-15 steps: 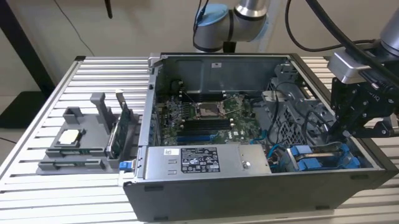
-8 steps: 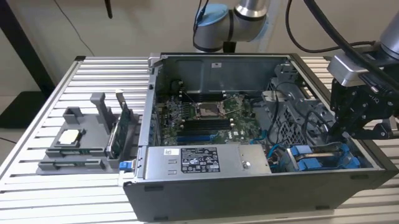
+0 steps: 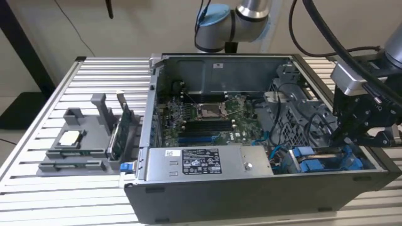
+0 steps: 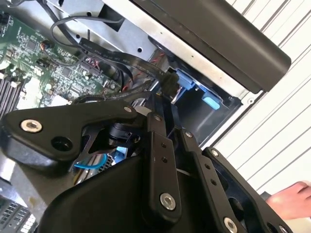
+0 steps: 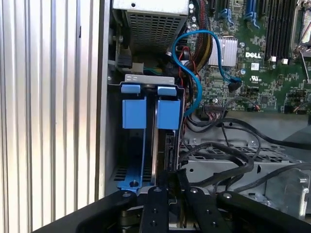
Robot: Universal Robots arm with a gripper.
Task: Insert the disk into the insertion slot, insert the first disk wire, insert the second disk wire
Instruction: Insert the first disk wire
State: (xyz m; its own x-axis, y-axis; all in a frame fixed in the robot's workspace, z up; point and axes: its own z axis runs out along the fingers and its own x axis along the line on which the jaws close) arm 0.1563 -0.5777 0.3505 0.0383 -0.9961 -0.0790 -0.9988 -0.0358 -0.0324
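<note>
Blue-framed, the disk (image 5: 168, 114) sits on edge in the insertion slot (image 5: 130, 155) directly ahead of the gripper (image 5: 174, 174), its long axis in line with the jaws, which appear clenched on the black disk wire (image 4: 121, 57) at the connector end.

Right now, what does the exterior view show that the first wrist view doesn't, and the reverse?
The exterior view adds the grey parts holder beside the case and the arm's blue-capped joint. The first wrist view adds the blue cable's run to its motherboard plug. Both share the slatted table, the insertion slot with blue rails, and the gripper at it.
</note>
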